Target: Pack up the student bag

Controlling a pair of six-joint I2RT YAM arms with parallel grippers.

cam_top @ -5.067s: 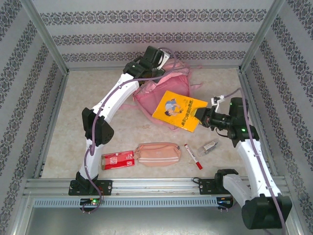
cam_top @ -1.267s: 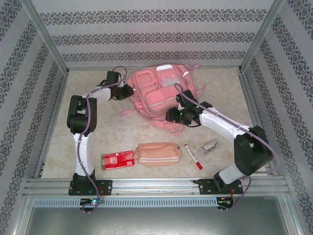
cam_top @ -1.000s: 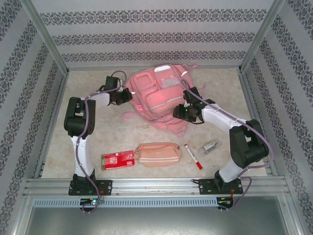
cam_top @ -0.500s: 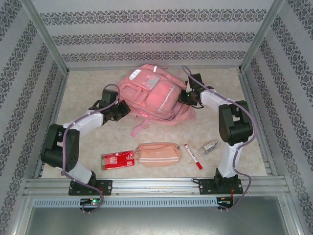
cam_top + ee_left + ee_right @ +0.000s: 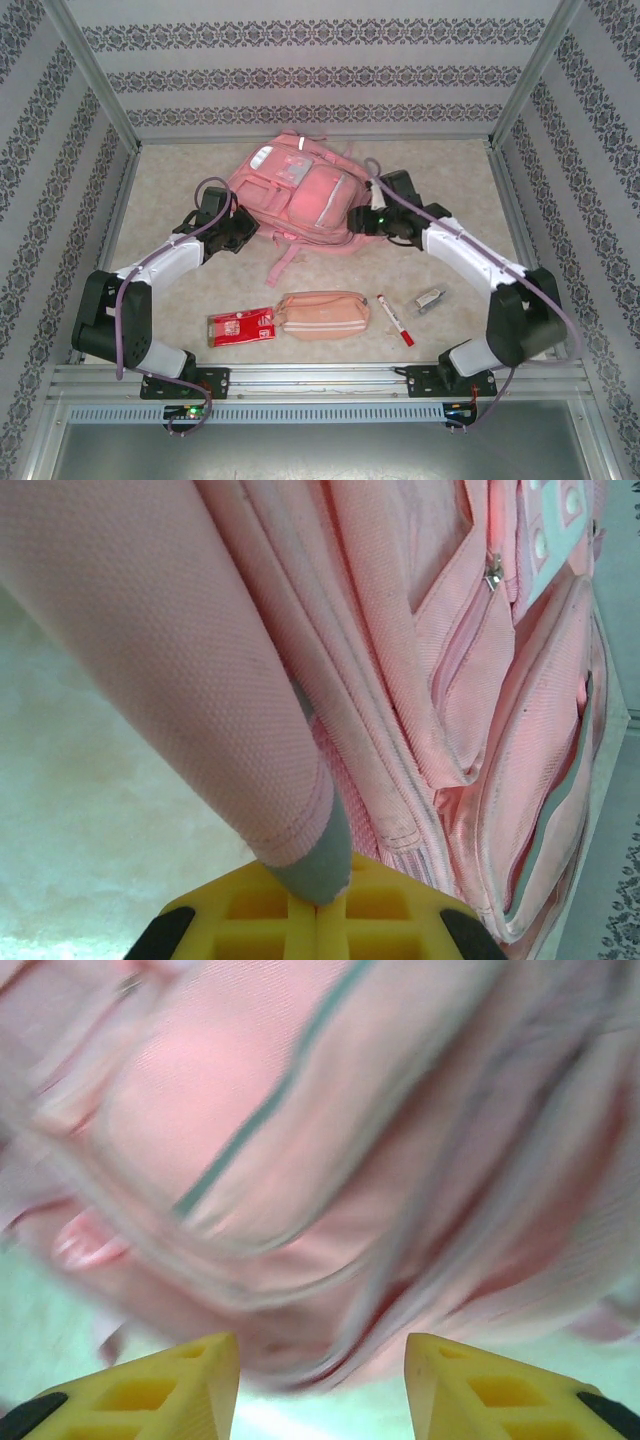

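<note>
Pink backpack (image 5: 300,190) lying flat at the far middle of the table (image 5: 450,180), front pockets facing up. Left end effector (image 5: 240,228) clamped together on the grey rim of a pocket at its left side; right end effector (image 5: 362,222), fingers apart, close against its right edge

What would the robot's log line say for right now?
student bag: lying flat | left gripper: shut on the rim of its side pocket | right gripper: open, beside bag | pouch, marker: not packed
</note>
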